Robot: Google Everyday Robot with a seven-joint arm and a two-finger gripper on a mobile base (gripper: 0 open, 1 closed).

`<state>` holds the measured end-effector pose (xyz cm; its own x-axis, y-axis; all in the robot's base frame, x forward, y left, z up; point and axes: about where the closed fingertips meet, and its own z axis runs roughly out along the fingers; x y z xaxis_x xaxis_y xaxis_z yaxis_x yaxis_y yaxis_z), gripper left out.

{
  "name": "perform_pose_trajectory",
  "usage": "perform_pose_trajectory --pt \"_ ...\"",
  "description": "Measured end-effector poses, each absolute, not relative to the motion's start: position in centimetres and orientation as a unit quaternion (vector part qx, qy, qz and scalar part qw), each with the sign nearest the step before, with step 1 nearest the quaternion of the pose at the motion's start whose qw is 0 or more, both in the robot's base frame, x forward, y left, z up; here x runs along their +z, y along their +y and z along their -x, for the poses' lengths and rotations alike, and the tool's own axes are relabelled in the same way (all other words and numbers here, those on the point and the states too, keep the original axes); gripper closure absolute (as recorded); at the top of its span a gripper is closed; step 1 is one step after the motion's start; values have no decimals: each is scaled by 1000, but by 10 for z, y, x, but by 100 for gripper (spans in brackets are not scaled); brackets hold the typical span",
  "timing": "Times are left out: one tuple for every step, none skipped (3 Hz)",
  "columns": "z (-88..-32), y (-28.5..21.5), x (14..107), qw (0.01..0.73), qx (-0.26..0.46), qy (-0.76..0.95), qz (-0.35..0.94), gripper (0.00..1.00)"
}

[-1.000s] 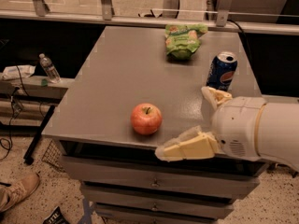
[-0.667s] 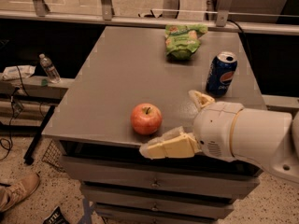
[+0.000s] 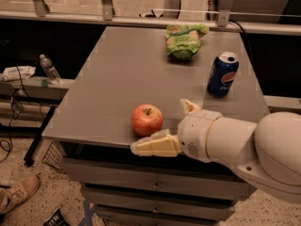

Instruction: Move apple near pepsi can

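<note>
tabletop [image 3: 117, 74]: grey, carrying three things
apple [image 3: 146, 119]: near the front edge, stem up
can [image 3: 223, 75]: upright, right side, well apart from apple
bag [image 3: 183, 41]: green, at the back
gripper [image 3: 172, 126]: front edge, just right of apple, fingers spread

The red-orange apple [image 3: 146, 119], flecked yellow, sits on a grey table [image 3: 117, 74] beside the cream gripper [image 3: 160, 126], fingers [image 3: 153, 146] spread. The pepsi can [image 3: 223, 75] is dark blue; the snack bag [image 3: 184, 41] green.

Matt table [image 3: 117, 74] — glossy gripper [image 3: 164, 127] beside apple [image 3: 146, 119]
</note>
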<state>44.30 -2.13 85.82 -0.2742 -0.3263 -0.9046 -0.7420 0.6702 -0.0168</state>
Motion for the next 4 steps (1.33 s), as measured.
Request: perform_pose_trajectory --pt "-446 -22 847 497 210 776 326 0" --pt "-447 -24 842 503 209 780 309 0" --pt "-446 -26 841 506 208 780 302 0" --pt "-446 -28 842 511 210 779 296 0"
